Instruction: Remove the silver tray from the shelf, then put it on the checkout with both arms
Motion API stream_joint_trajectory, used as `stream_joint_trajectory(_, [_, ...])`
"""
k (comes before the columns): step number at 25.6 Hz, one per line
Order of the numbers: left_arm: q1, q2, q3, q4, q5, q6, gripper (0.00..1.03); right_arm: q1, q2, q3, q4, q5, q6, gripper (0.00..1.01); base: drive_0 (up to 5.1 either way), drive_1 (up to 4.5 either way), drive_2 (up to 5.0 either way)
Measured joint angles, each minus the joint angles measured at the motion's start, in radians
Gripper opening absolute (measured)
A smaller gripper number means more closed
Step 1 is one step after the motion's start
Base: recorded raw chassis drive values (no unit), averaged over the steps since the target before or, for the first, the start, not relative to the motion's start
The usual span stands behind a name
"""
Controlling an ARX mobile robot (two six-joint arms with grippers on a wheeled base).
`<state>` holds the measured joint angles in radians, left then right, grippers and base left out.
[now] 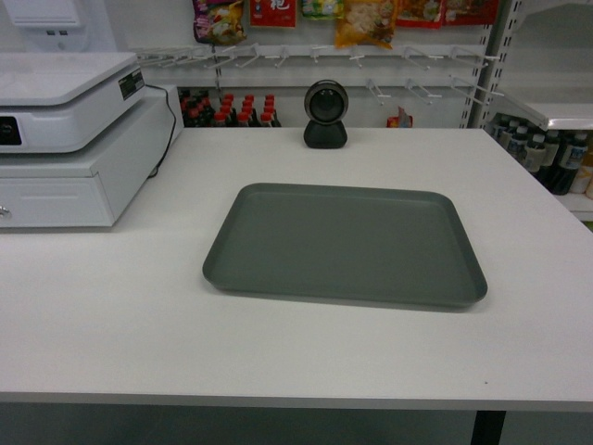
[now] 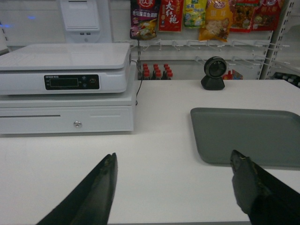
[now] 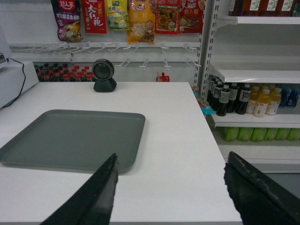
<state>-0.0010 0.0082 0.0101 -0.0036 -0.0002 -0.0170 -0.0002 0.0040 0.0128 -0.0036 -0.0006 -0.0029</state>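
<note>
Grey-green silver tray, unmarked, on checkout.

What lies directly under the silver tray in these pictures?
The silver tray rests flat on the white checkout. The counter surface beneath it is covered, so anything there cannot be seen.

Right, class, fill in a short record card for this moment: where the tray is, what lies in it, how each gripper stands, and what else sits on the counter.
tray position: silver tray lies flat on the checkout, near its middle
tray contents: nothing in it
left gripper: open, holding nothing, near the counter's front edge, apart from the tray
right gripper: open, holding nothing, apart from the tray
also on counter: cash register at the left, round black scanner at the back
behind: hanging snack packets, bottles on shelves
</note>
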Motion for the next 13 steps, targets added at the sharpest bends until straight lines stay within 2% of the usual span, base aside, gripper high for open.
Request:
stream_joint_trajectory(1, [0.0,0.0,0.0,0.0,0.0,0.0,0.83,0.0,0.0,0.0,0.0,0.0,0.0,0.79,0.0,0.0,0.0])
stream_joint_trajectory(4, [0.0,0.0,0.0,0.0,0.0,0.001,0.99,0.0,0.0,0.0,0.0,0.0,0.002,1.0,0.0,0.0,0.0])
stream_joint_trajectory(6, [0.0,0.0,0.0,0.0,0.0,0.0,0.98,0.0,0.0,0.0,0.0,0.0,0.002,0.97,0.0,0.0,0.0])
stream_joint_trajectory(13, [0.0,0.0,0.0,0.0,0.0,0.0,0.98,0.0,0.0,0.0,0.0,0.0,0.002,0.98,0.0,0.0,0.0])
